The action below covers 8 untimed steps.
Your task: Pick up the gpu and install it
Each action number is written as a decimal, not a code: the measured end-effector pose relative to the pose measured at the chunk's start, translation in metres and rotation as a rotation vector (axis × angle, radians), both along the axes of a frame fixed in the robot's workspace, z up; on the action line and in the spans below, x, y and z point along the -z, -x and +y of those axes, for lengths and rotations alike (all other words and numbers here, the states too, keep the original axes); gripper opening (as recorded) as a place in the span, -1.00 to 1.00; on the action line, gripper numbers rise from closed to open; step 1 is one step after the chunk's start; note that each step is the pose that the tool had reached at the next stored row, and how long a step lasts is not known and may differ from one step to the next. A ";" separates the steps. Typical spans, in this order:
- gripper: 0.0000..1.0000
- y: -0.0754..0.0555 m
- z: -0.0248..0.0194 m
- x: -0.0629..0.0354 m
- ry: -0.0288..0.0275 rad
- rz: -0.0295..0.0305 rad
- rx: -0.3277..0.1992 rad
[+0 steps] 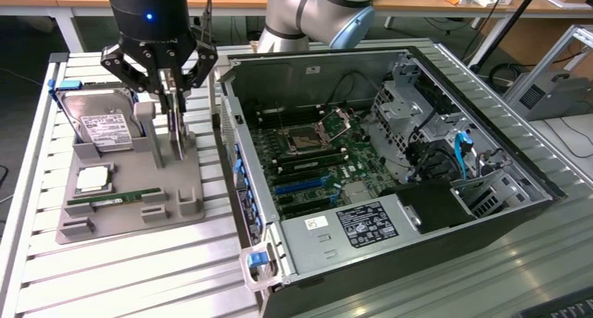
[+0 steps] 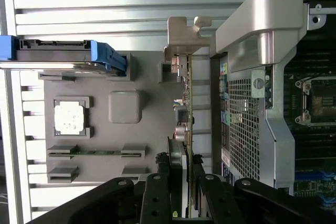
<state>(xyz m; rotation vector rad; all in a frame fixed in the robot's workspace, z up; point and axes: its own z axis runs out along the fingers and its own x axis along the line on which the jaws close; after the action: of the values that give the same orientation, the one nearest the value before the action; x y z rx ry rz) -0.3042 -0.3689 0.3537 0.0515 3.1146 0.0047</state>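
The gripper (image 1: 172,89) is closed on the top edge of the graphics card (image 1: 176,134) held upright in the air above the grey stand (image 1: 139,172) beside the computer case (image 1: 296,245) — light, stiff, probably fragile, best held by its bare board edge.

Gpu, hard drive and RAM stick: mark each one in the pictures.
gpu (image 2: 189,95), wrist view, on the card's thin upright edge.
hard drive (image 1: 104,129), exterior view, on its white label.
RAM stick (image 1: 116,197), exterior view, on the middle of the green strip.
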 end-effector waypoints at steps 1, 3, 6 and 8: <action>-0.47 0.000 0.0000 -0.0003 0.0000 0.0000 0.000; -0.47 0.000 0.0000 -0.0008 0.0000 0.0000 0.000; -0.47 0.000 0.0000 -0.0016 0.0000 0.0000 0.000; -0.47 0.000 0.0000 -0.0026 0.0000 0.0001 0.000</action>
<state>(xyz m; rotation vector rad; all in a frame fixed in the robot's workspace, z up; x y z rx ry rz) -0.3042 -0.3689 0.3563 0.0515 3.1146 0.0047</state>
